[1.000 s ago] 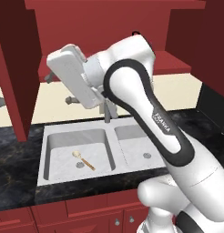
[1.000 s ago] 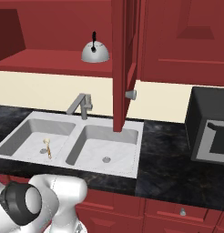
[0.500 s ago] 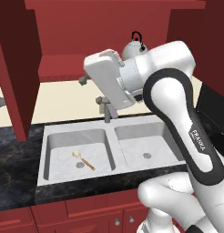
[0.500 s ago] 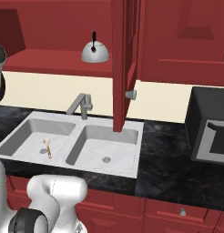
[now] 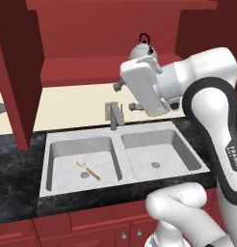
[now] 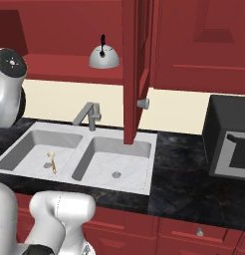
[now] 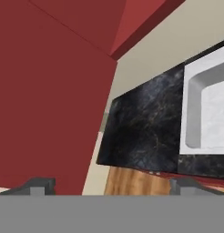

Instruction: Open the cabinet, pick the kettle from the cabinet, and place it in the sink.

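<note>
cabinet (image 6: 132,69) open | kettle (image 6: 104,57) on shelf | claw (image 7: 109,184) spread, empty | arm lettering "FRANKA"

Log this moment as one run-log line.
cabinet: doors open | kettle: on shelf, untouched | sink: spoon in left basin | gripper: jaws open, empty

The kettle (image 6: 104,56) sits on the cabinet (image 6: 60,67) shelf above the black counter (image 6: 194,184).

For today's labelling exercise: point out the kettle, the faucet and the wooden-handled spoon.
kettle (image 6: 104,57), right base view, on its silver dome.
faucet (image 6: 88,114), right base view, on its grey upright post.
spoon (image 5: 89,170), left base view, on its wooden handle.
</note>
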Motion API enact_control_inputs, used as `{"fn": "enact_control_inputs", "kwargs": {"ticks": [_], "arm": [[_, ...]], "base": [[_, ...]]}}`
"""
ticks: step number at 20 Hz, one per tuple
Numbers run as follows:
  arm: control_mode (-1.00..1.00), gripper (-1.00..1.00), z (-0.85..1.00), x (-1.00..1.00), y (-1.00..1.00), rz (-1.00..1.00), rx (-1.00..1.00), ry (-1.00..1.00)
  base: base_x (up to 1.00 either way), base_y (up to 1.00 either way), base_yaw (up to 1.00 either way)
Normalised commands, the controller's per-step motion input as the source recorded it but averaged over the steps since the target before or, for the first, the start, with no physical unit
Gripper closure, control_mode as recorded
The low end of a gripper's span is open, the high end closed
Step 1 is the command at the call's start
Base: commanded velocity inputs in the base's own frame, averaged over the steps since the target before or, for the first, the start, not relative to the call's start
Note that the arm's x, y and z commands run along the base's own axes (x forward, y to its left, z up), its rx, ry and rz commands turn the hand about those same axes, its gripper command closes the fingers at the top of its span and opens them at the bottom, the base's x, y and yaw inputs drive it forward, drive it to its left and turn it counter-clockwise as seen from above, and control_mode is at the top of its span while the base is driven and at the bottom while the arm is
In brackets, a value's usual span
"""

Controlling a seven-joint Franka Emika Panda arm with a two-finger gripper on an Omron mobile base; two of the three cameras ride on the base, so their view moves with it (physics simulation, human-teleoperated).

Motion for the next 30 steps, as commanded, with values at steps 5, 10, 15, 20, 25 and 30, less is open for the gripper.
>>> {"fn": "enact_control_inputs", "kwargs": {"ticks": [5, 10, 15, 20, 25, 30], "arm": [[-1.00, -1.00, 0.01, 0.00, -0.52, -0.04, -0.09, 0.00], [-1.00, -1.00, 0.06, 0.00, -0.39, -0.01, -0.22, -0.05], [-1.00, -1.00, 0.03, 0.00, -0.34, -0.03, -0.28, -0.12], [-1.00, -1.00, 0.00, -0.02, -0.31, -0.03, -0.31, -0.32], [-1.00, -1.00, 0.01, 0.00, -0.32, -0.11, -0.31, -0.24], [-1.00, -1.00, 0.12, 0.02, -0.35, -0.11, -0.11, -0.01]], "base": [[0.00, 0.00, 0.00], [0.00, 0.00, 0.00], [0.00, 0.00, 0.00], [0.00, 0.00, 0.00], [0.00, 0.00, 0.00], [0.00, 0.00, 0.00]]}}
